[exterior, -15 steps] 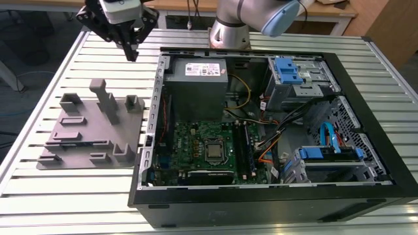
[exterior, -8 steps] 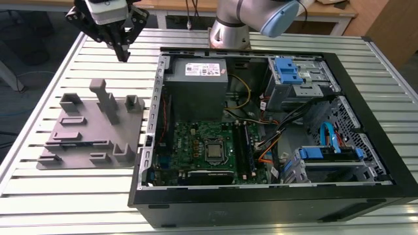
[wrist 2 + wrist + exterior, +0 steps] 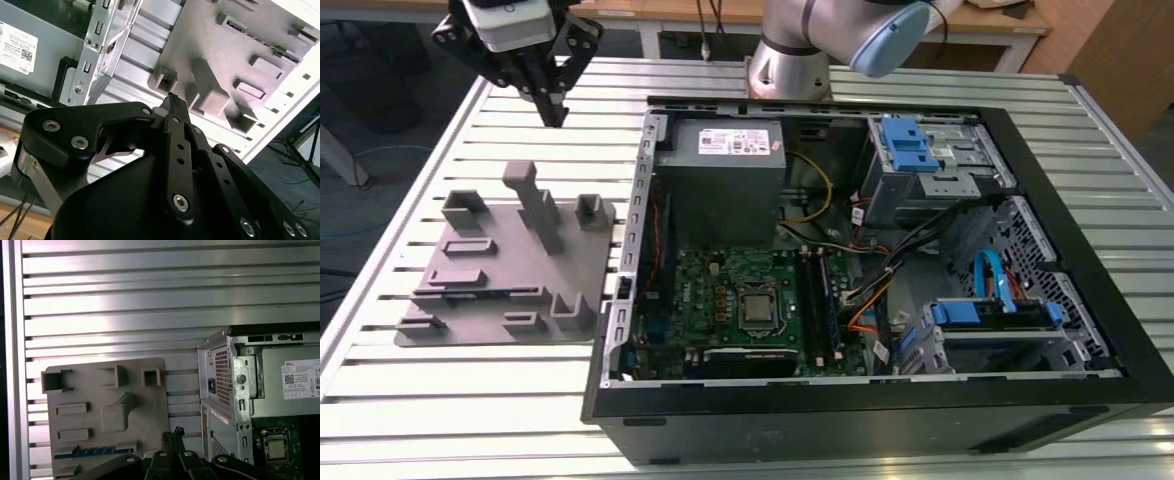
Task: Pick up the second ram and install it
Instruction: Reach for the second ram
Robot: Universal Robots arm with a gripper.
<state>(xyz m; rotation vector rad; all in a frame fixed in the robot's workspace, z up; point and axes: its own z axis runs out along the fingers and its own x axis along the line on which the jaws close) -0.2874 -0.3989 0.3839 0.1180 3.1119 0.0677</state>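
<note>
Black computer case [image 3: 854,425] lies open, grey holder plate [image 3: 467,325] beside it, our gripper [image 3: 556,115] hangs clear with fingers pinched together on nothing, the second ram [image 3: 95,452] sits in the plate's slot, 0 steps done.

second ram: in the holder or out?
In: the second ram lies in a slot of the grey holder plate; the hand hangs apart from it.
</note>
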